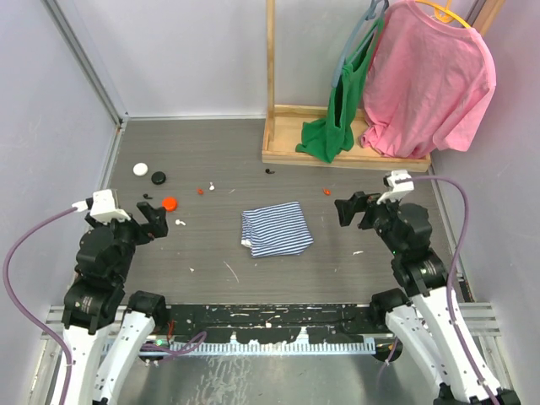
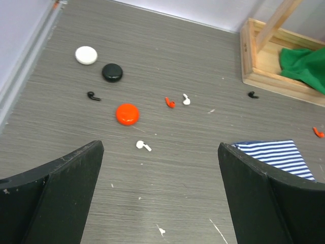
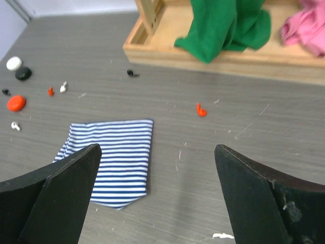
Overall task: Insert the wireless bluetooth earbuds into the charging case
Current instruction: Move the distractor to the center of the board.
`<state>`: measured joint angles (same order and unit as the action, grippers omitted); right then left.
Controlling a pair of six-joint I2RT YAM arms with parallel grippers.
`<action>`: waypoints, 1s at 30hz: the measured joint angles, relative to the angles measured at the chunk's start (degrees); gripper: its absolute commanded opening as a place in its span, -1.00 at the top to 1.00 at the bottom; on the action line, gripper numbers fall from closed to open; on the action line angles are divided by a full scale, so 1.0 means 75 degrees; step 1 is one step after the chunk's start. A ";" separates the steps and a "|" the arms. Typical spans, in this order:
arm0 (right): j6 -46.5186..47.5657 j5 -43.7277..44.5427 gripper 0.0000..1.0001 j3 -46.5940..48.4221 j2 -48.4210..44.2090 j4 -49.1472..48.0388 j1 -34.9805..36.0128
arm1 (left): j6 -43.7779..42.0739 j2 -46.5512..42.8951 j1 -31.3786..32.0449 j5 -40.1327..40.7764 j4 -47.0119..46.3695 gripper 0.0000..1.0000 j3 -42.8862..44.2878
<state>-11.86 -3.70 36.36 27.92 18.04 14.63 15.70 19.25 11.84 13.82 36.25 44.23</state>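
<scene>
Top external shows left gripper and right gripper spread empty, striped cloth between them, earbuds scattered beyond.

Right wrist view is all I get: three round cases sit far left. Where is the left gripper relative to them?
Observer: The left gripper hovers open and empty on the near side of the red case.
Operator: Which earbud lies closest to it?
Observer: A white earbud, on the table just past its fingertips.
Operator: I see cloth heaped in the tray. Is it loose?
Observer: No. A pink shirt and a green top hang above it, with their lower ends resting in the tray.
</scene>
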 measured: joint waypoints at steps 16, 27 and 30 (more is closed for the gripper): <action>-0.1699 -0.0396 -1.00 -0.0291 0.3281 -0.1553 0.1714 | 0.0163 0.0638 0.0233 -0.0769 0.0006 -0.96 -0.0085; -0.2465 0.0248 -1.00 0.0522 0.6502 -0.3054 0.4071 | 0.0160 0.0836 0.0344 -0.0766 0.0082 -0.96 -0.0085; -0.2570 0.0332 -1.00 0.1046 0.7201 -0.3407 0.4441 | 0.0160 0.0839 0.0358 -0.0766 0.0108 -0.96 -0.0085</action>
<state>-31.14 -1.21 44.21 81.93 -7.51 47.94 16.91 25.54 14.52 8.08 37.06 43.59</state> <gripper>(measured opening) 0.999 0.979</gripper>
